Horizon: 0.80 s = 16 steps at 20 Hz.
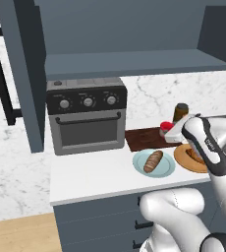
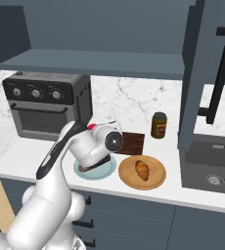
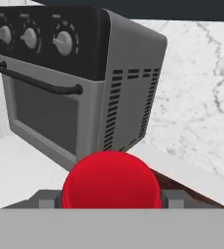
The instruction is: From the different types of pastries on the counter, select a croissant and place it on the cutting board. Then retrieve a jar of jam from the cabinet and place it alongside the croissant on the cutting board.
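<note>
red jar of jam (image 3: 110, 179) close up, grey toaster oven (image 3: 75, 80) behind, white marbled wall (image 3: 16, 168)

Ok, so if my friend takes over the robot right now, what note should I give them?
Gripper: shut on the jar of jam, by the cutting board; I cannot tell whether the jar touches it.
Croissant: on the round tan plate, not on the board.
Loaf: on the blue plate.
Done: jam is out of the cabinet.
Left: set the jam on the board, then move the croissant beside it.
</note>
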{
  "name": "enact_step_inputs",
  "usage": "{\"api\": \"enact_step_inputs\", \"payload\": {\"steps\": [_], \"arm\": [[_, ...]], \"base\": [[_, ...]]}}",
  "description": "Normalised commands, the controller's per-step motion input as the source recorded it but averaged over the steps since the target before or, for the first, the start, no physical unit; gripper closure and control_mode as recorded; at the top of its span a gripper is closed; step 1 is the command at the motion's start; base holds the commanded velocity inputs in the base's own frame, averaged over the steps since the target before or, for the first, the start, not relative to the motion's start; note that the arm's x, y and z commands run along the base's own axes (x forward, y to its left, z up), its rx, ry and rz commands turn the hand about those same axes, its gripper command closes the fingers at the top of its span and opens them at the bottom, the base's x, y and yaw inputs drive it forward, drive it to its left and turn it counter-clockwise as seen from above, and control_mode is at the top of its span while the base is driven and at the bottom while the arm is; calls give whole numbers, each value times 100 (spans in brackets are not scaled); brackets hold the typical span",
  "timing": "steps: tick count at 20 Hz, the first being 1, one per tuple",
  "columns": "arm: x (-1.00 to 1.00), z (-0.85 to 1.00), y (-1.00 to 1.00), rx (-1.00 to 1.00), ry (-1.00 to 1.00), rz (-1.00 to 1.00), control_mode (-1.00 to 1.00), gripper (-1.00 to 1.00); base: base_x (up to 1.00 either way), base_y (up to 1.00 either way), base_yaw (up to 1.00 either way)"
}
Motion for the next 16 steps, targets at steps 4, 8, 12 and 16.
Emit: {"api": "enact_step_inputs", "payload": {"steps": [4,8,12,16], "arm": [[32,-27,0,0,5,0,-100,100],[36,-21,0,0,9,0,-100,100],[35,-19,0,0,10,1,-100,100],[33,-20,0,0,7,1,-100,100]], "base": [[0,0,0],[0,0,0],[0,0,0],[0,0,0]]}}
